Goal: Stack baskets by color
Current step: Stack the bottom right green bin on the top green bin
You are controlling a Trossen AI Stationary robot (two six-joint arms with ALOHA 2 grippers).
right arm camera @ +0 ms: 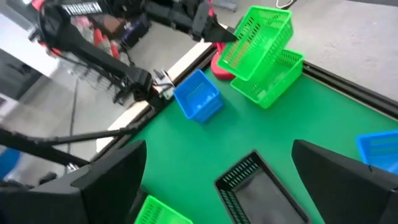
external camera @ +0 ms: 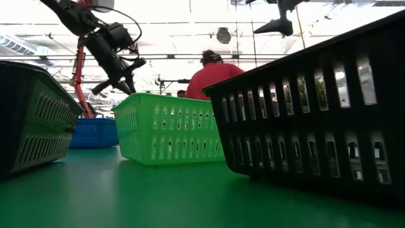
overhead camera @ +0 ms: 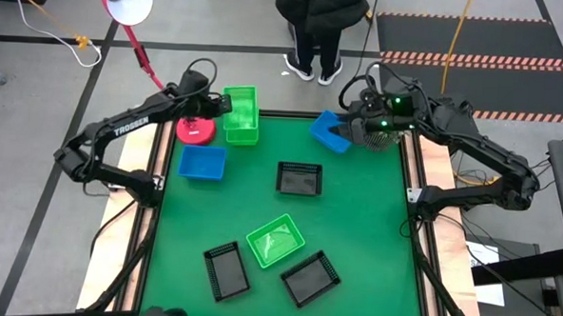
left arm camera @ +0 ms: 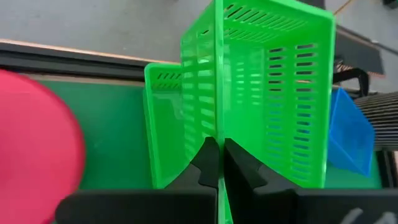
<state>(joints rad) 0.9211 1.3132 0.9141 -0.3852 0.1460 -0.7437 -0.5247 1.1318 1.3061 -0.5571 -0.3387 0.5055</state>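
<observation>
The left gripper point(left arm camera: 217, 163) is pinching the wall of a green basket point(right arm camera: 260, 38), its fingers clamped together on the rim, and is holding it tilted just above a second green basket point(right arm camera: 272, 81) resting at the far edge of the mat point(overhead camera: 355, 228). To seat it well, the held basket probably needs levelling and squaring over the lower one before release, so the walls slip inside instead of catching on the rim. The pink lamp base point(overhead camera: 196, 130) is sitting just beside this stack, close to the left wrist, so a sideways swing risks a knock. The right gripper point(overhead camera: 349, 130) is hovering with fingers wide apart at a tilted blue basket point(overhead camera: 328, 131) at the far right of the mat; whether it is touching it I cannot tell. Another blue basket point(overhead camera: 202, 161) is lying near the lamp base. A third green basket point(overhead camera: 275, 241) and three black baskets point(overhead camera: 299, 179) are waiting on the mat, well apart from the stack. A person point(overhead camera: 318, 17) is standing beyond the table.
</observation>
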